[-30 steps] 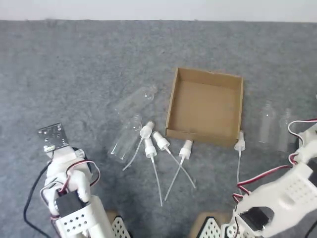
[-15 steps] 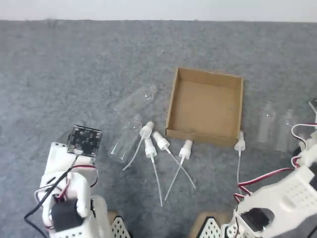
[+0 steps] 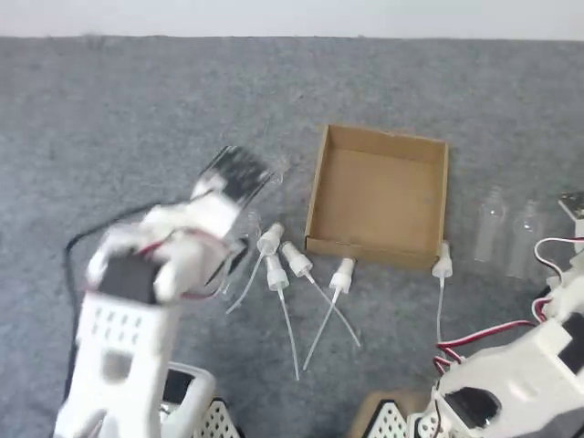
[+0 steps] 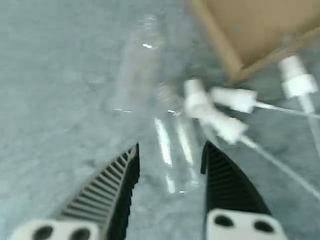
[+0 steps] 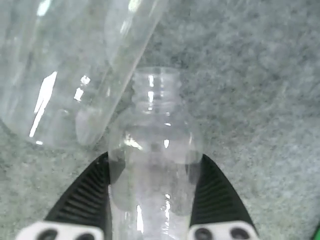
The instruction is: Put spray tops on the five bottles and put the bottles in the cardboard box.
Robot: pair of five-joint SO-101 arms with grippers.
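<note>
- Left gripper [image 4: 170, 150]: jaws apart, hanging over the middle of the table just left of the cardboard box [image 3: 374, 250], nothing held.
- Below its jaws a clear bottle [image 4: 172, 150] lies flat with no top on. A second clear bottle [image 4: 134, 65] lies beside it, farther toward the far edge.
- Cardboard box: open, near mid-table a bit toward the right edge, nothing inside.
- Four spray tops [image 3: 276, 272] lie loose in a cluster at the box's near-left corner, tubes pointing to the near edge. The leftmost one is touching the nearer bottle's neck.
- Fifth spray top [image 3: 442, 265] sits at the box's near-right corner, touching the wall.
- Right gripper [image 5: 153, 162]: near the right edge of the table, jaws nearly shut, one on each side of an uncapped bottle [image 5: 155, 125]. They seem to press on it.
- Another uncapped bottle [image 5: 65, 65] lies just beside that one, both right of the box.
</note>
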